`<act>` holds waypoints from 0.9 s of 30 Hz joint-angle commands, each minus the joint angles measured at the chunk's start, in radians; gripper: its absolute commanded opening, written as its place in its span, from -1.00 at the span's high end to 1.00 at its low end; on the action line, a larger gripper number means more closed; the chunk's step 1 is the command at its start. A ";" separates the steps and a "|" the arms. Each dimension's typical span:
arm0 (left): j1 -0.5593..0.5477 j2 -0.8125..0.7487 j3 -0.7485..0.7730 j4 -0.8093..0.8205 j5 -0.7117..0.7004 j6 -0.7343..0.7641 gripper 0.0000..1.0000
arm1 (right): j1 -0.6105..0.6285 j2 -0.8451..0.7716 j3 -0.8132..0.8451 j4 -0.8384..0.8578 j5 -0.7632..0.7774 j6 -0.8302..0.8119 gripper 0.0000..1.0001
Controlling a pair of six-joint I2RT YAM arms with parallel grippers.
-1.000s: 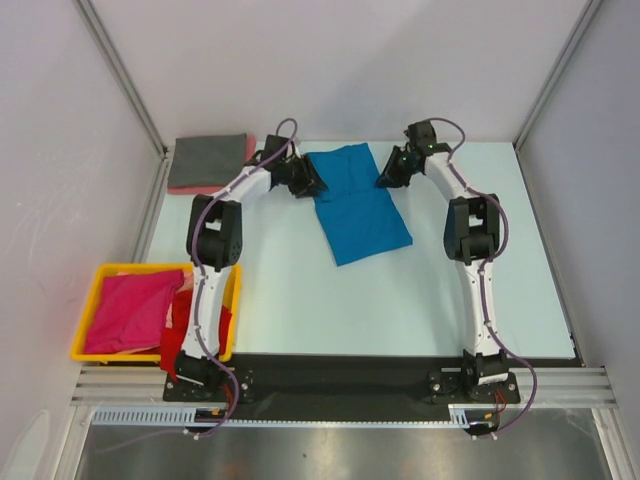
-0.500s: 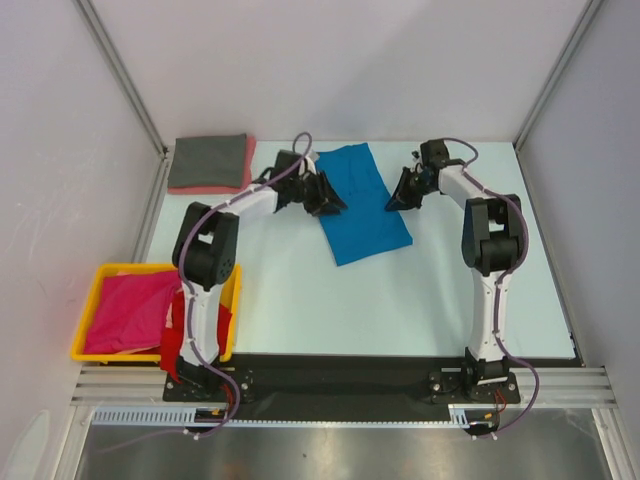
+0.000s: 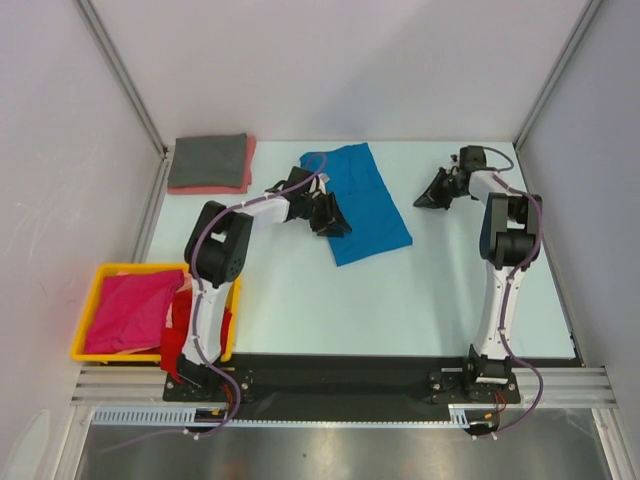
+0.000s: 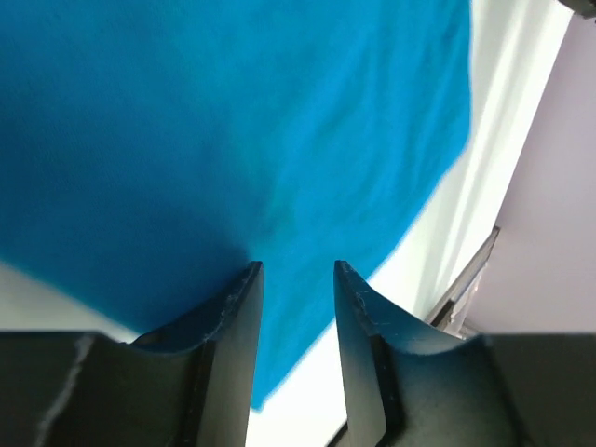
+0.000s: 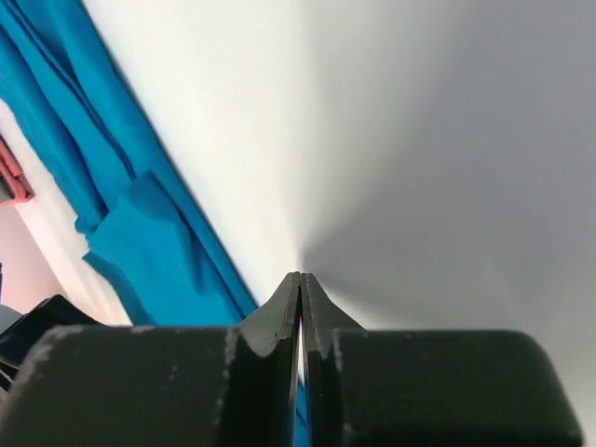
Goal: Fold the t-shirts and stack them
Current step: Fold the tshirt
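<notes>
Left pincer (image 4: 298, 279): fingers parted by narrow gap, nothing gripped, poised over left edge of bright blue t-shirt (image 3: 365, 200), which lies flat at centre of top view. Right pincer (image 5: 300, 279): fingers pressed together, empty, above bare surface (image 3: 400, 300) just beside shirt's right edge. Dark grey t-shirt (image 3: 208, 160) folded atop salmon pink t-shirt (image 3: 215, 188), upper left. Surface bare below blue shirt.

Pale blue-white flat desk (image 3: 380, 300), black strip (image 3: 340, 372) across its near edge. Yellow rectangular plastic bin (image 3: 130, 268) at near-left corner, overhanging the desk's left side. Silver aluminium rail (image 3: 120, 380) under the bin and along the front. Plain white wall panels (image 3: 340, 60) behind, slanted grey metal posts (image 3: 120, 75) at both rear corners. Brushed steel sheet (image 3: 340, 450) at bottom.
</notes>
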 commanded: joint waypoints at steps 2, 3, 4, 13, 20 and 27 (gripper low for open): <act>0.003 -0.165 0.027 -0.073 0.019 0.069 0.15 | 0.013 -0.199 -0.079 0.013 -0.099 0.005 0.86; 0.000 -0.177 -0.010 -0.052 0.039 0.047 0.16 | 0.022 -0.229 -0.137 0.051 -0.114 0.019 0.86; -0.007 -0.194 -0.034 0.016 0.079 -0.009 0.16 | 0.048 -0.280 -0.159 0.067 -0.146 0.034 0.85; -0.031 -0.173 -0.269 0.200 0.122 -0.148 0.31 | 0.215 -0.322 -0.456 0.296 -0.318 0.206 0.91; -0.032 -0.093 -0.298 0.212 0.133 -0.152 0.36 | 0.203 -0.261 -0.659 0.567 -0.366 0.292 1.00; -0.027 -0.102 -0.331 0.085 0.075 -0.080 0.40 | 0.023 -0.290 -0.788 0.599 -0.332 0.278 1.00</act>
